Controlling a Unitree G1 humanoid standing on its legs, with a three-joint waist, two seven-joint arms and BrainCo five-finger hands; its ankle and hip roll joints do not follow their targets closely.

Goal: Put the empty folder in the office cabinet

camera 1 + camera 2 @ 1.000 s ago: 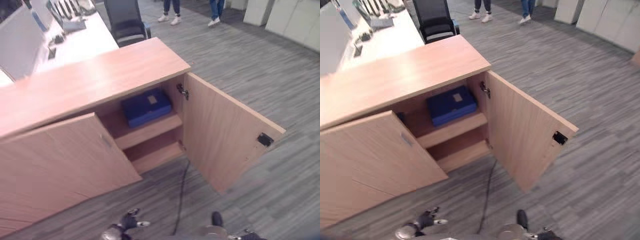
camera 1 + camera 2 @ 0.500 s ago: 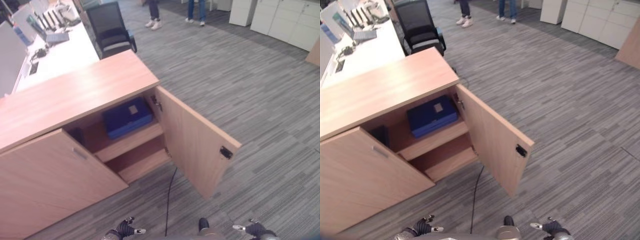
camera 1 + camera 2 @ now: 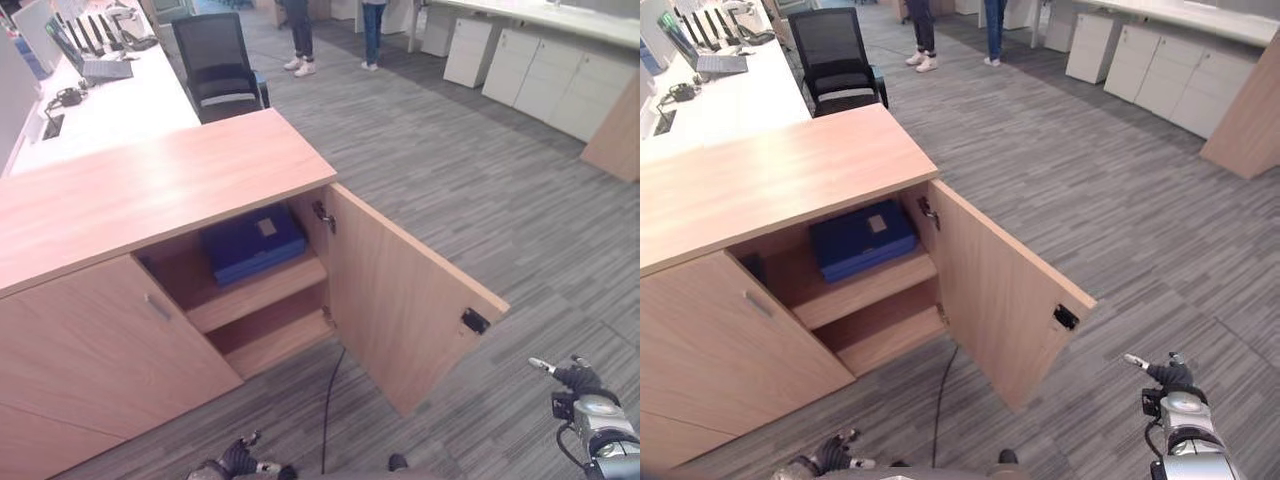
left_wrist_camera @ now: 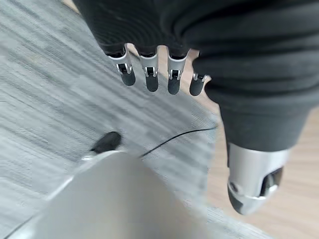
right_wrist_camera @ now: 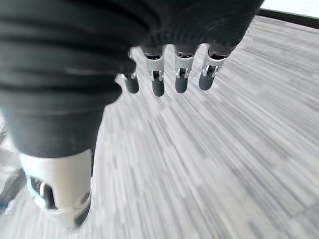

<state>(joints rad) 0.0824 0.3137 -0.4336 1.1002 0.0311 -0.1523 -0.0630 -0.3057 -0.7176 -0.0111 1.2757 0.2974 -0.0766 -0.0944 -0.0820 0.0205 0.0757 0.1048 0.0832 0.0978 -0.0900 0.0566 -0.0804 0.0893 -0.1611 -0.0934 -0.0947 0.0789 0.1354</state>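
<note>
Right hand [image 3: 1170, 375] is seen low over the grey floor [image 3: 500, 180], fingers relaxed, nothing held. Left hand [image 3: 238, 460] is seen low near the cabinet [image 3: 150, 190], fingers straight, empty. Blue folder [image 3: 252, 241] is laid flat on the upper shelf [image 3: 265, 290], behind the open door [image 3: 400, 300].

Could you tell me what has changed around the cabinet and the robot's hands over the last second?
The whole view has shifted, so the camera moved, not the furniture. The right hand has lifted higher into view at the lower right, open and empty; the left hand stays low, open. Nothing was grasped or released. The blue folder still lies on the cabinet's upper shelf, and the door stays open.
</note>
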